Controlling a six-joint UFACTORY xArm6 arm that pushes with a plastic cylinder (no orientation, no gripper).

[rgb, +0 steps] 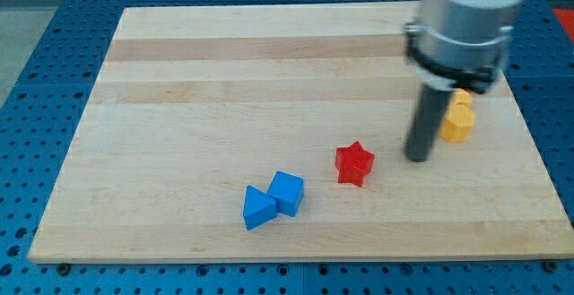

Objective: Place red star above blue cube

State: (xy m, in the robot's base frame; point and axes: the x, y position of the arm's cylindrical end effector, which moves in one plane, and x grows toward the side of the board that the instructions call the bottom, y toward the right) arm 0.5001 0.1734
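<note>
The red star (353, 163) lies on the wooden board (224, 80), right of centre. The blue cube (288, 192) sits lower and to the star's left, touching a blue triangle block (258, 208) on its lower left. My tip (417, 158) rests on the board just to the right of the red star, with a small gap between them. The rod rises from it to the arm's grey body at the view's top right.
A yellow block (458, 122) stands right of the rod, partly hidden by it, with a second yellow piece (463, 98) just above it. The board's right edge is close to them. Blue perforated table surrounds the board.
</note>
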